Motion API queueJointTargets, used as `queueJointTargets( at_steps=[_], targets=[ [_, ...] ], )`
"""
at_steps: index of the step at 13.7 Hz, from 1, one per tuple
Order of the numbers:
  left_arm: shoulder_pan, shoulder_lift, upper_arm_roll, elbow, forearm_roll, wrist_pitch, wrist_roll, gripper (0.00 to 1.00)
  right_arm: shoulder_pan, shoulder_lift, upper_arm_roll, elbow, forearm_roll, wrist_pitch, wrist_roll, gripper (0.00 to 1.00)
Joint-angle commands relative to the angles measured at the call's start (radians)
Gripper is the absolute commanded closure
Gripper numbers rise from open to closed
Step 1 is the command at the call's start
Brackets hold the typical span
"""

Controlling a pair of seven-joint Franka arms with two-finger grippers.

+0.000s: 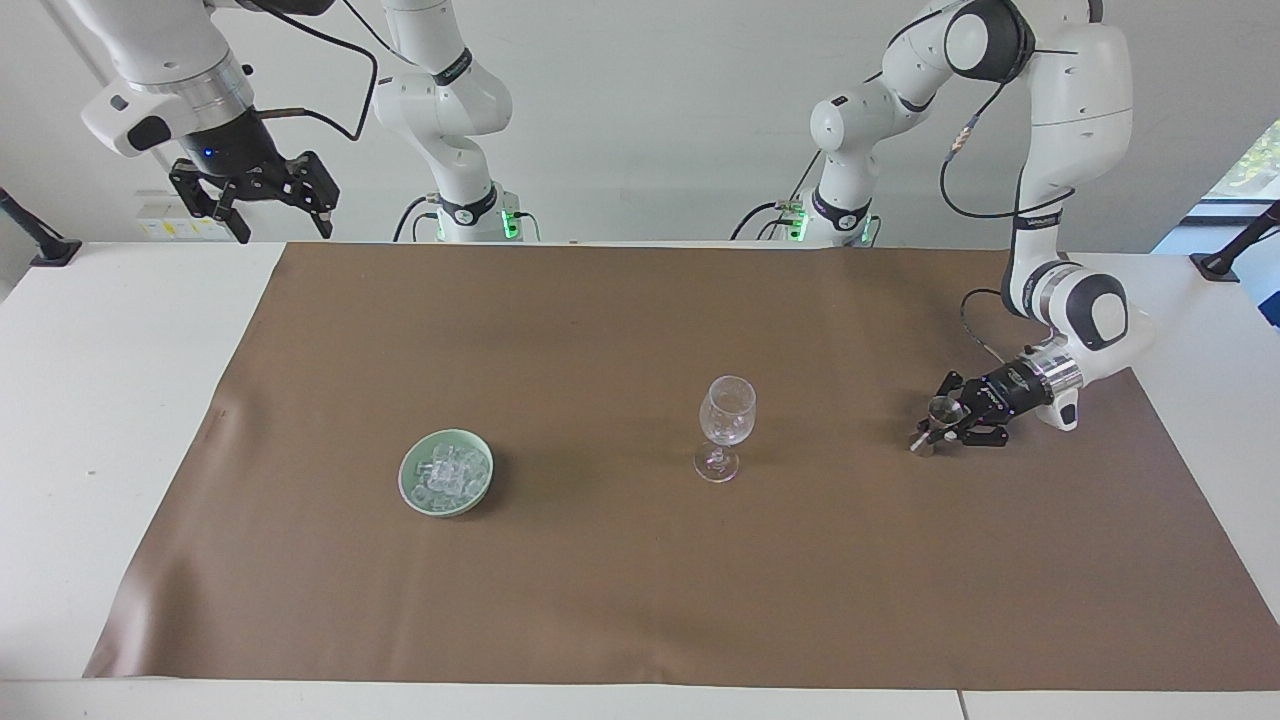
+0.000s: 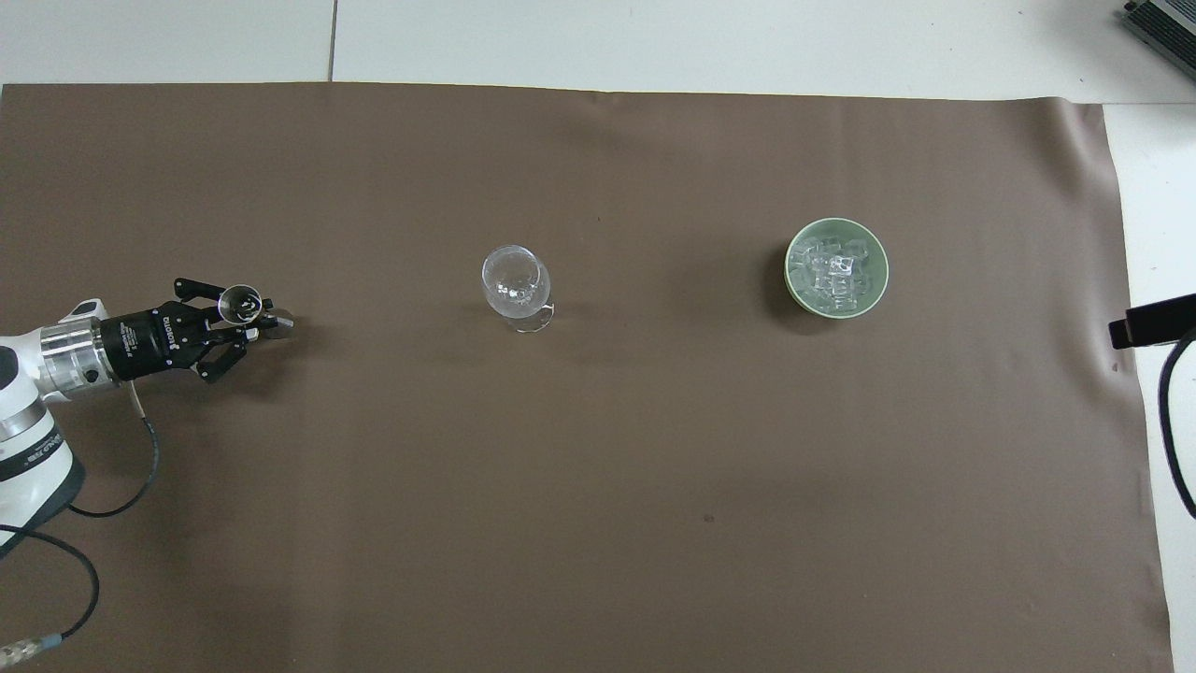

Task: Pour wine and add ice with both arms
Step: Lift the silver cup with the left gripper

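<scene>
An empty clear wine glass (image 1: 726,420) stands upright mid-mat; it also shows in the overhead view (image 2: 515,280). The ice (image 1: 448,470) lies heaped in a pale green bowl (image 1: 405,478) toward the right arm's end, as the overhead view also shows for the ice (image 2: 834,269) and the bowl (image 2: 790,280). My left gripper (image 1: 938,428) lies low and level over the mat at the left arm's end, shut on a small metal measuring cup (image 1: 941,407). The overhead view shows this gripper (image 2: 250,320) and the cup (image 2: 240,302). My right gripper (image 1: 281,226) waits open and empty, raised over the table's edge.
A brown mat (image 1: 640,580) covers most of the white table (image 1: 90,420). Only a black part of the right arm (image 2: 1154,321) shows at the edge of the overhead view. A grey device corner (image 2: 1163,23) sits at the table's outer corner.
</scene>
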Motion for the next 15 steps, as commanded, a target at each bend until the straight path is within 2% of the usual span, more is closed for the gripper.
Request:
queueJointTargets(
  at_steps=[1,9,15],
  targets=[
    [0.001,-0.012,-0.001,-0.022,-0.015,0.01,0.003,1.0,0.007,-0.01,-0.008,-0.011,0.009,-0.002,-0.014,0.0],
    [-0.02,-0.015,-0.005,-0.007,-0.036,-0.012,-0.026,1.0,0.007,-0.01,-0.008,-0.012,0.009,-0.002,-0.014,0.0],
    [-0.117,-0.116,-0.002,-0.002,-0.038,0.012,-0.126,1.0,0.007,-0.01,-0.008,-0.011,0.009,-0.002,-0.014,0.0]
  ],
)
